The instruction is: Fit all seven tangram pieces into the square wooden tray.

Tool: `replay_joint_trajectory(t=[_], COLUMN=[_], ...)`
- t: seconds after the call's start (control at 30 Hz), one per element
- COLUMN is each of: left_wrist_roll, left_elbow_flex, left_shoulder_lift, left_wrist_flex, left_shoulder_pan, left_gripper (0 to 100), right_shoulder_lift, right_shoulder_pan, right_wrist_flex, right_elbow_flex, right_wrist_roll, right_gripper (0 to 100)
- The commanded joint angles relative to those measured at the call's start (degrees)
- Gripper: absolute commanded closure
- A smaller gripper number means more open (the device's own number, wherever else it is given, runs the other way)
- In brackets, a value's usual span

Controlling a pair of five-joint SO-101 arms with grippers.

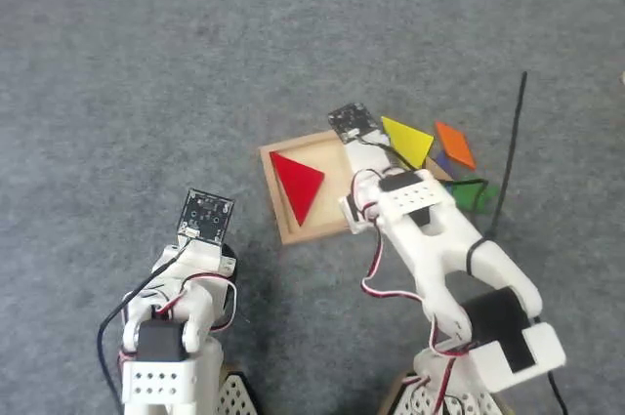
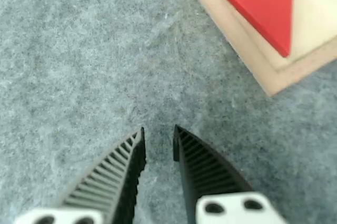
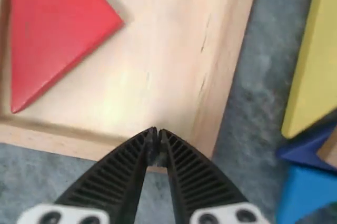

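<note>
- My left pincer point(image 2: 159, 138) hangs over the grey felt-like tabletop point(image 1: 146, 93), left of the square wooden tray point(image 1: 330, 163) and nearer than it. Its 2 ribbed fingers stand a narrow gap apart, with nothing between them.
- The tray's near left corner lies ahead of that pincer, apart from the fingertips.
- My right pincer point(image 3: 157, 132) is closed tip to tip on nothing. It sits above the tray's rim, close to a corner on the tray's right side.
- The tray lies a little right of the table's middle, at a slant to the table's edges.
- 1 piece is inside it: a red wooden triangle point(image 1: 298, 184), lying flat in the left part with one long edge along the left rim. Bare pale wood shows to its right.
- The other pieces I can see lie on the tabletop, right of the tray:
  - a yellow wooden triangle point(image 1: 408, 140), just beside the right rim;
  - an orange wooden piece point(image 1: 455, 145) with 4 sides, just right of the yellow one;
  - a blue wooden piece point(image 1: 441, 160) between those 2 on their near side, mostly hidden, so I cannot tell its shape;
  - a green wooden piece point(image 1: 474, 196) nearer still, beside my right arm and partly covered by it.
- A black cable point(image 1: 508, 151) runs from far to near, right of these pieces.
</note>
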Motion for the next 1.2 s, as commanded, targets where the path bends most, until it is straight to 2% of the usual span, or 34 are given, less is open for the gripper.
replay_joint_trajectory(t=[0.0, 0.3, 0.43, 0.6, 0.77, 0.9, 1.17], left_wrist_roll=[-0.6, -0.6, -0.6, -0.6, -0.6, -0.6, -0.6], left_elbow_flex=[-0.7, -0.7, -0.7, -0.7, -0.7, -0.7, -0.7], left_shoulder_lift=[-1.2, -1.2, -1.2, -1.2, -1.2, -1.2, -1.2], left_wrist_flex=[0.2, 0.2, 0.2, 0.2, 0.2, 0.2, 0.2], left_shoulder_pan=[-0.1, -0.1, -0.1, -0.1, -0.1, -0.1, -0.1], left_gripper=[91, 91, 91, 91, 91, 91, 91], right_shoulder_lift=[-2.7, -25.2, -32.2, -36.8, -36.6, -31.2, -8.5], right_shoulder_pan=[0.9, -0.1, -0.3, -0.5, -2.9, -6.2, -6.5], right_wrist_flex=[2.0, 2.4, 2.4, 2.5, 5.8, 5.5, 1.2], right_elbow_flex=[3.2, 20.0, 23.0, 20.7, 14.5, 9.8, -2.6], right_wrist_roll=[1.1, 2.8, 2.8, 2.3, 2.3, 2.3, -0.2], right_gripper=[98.7, 98.5, 98.1, 87.3, 77.4, 80.4, 81.7])
